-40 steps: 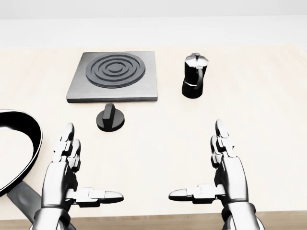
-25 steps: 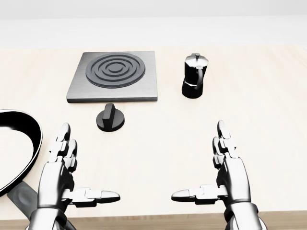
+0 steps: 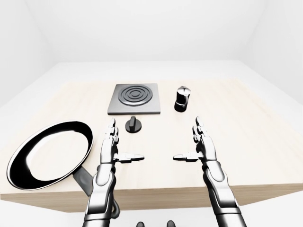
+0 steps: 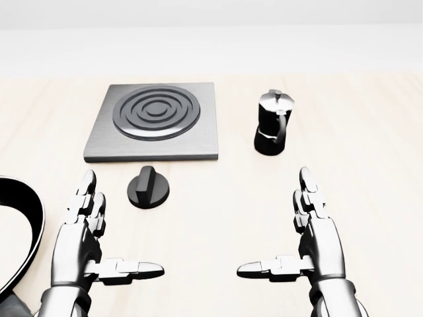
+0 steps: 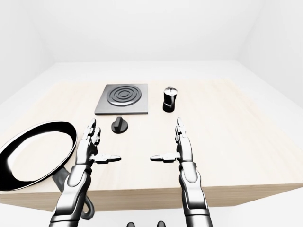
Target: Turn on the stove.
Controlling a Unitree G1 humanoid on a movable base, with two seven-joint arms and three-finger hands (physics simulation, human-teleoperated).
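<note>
Two metal hands, left hand (image 4: 82,241) and right hand (image 4: 317,241), hang splayed and empty before our ridged round knob (image 4: 148,187); only the left-eye view shows the whole glossy pan (image 3: 49,154).

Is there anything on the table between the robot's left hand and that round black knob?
Nothing: in the head view, only bare pale wooden tabletop separates the open left hand from the knob.

There are one stove (image 4: 153,120), one knob (image 4: 148,189), one moka pot (image 4: 271,123), one frying pan (image 3: 49,153), one table (image 3: 246,142) and two hands, the left hand (image 4: 82,244) and the right hand (image 4: 316,244).
</note>
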